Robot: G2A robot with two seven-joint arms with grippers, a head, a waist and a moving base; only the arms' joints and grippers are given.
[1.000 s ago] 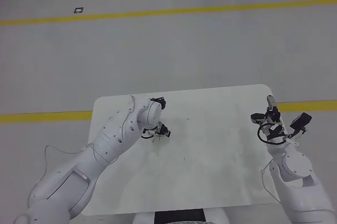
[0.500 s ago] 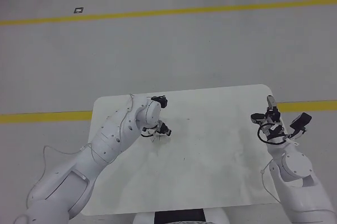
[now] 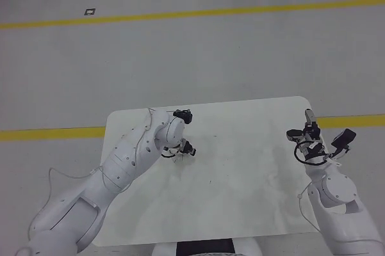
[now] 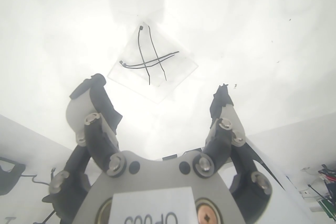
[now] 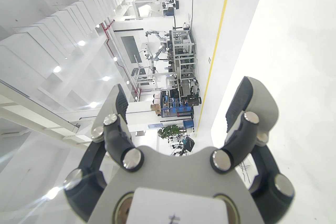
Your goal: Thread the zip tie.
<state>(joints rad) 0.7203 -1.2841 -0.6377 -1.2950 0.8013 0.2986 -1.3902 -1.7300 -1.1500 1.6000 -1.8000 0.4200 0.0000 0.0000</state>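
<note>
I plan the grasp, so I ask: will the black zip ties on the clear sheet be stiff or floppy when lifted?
Probably floppy and light: the zip ties are thin and lie curved. They cross on the clear sheet, so lifting one may drag another.

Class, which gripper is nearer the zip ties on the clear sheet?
Left. The left gripper hangs open close over the zip ties; the right gripper is at the far edge of the table, pointing away.

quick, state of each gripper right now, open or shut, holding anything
Left gripper: open, empty, clear of the zip ties.
Right gripper: open, empty.
</note>
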